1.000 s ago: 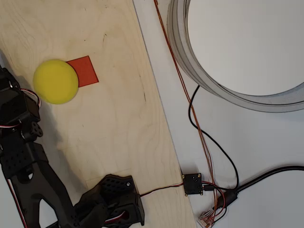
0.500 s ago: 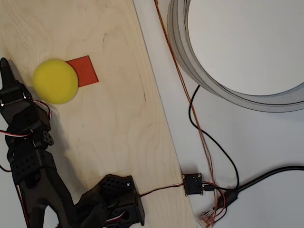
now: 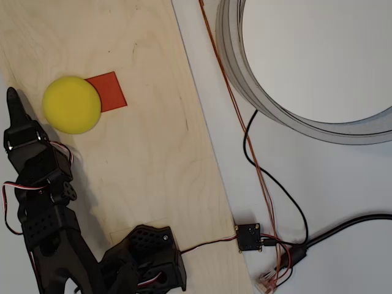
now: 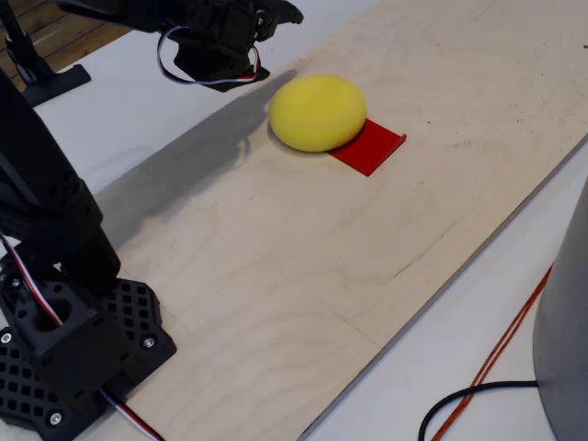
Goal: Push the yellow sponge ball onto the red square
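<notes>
plywood board (image 3: pixel 147 153) | grey ring (image 3: pixel 245 79) | cables (image 3: pixel 278 196) | white table (image 3: pixel 343 184)

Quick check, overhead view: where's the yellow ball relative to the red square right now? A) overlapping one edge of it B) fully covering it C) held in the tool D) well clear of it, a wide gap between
A: the yellow sponge ball covers only the left edge of the red square; most of the patch is exposed, and the tool sits left of the ball.
</notes>
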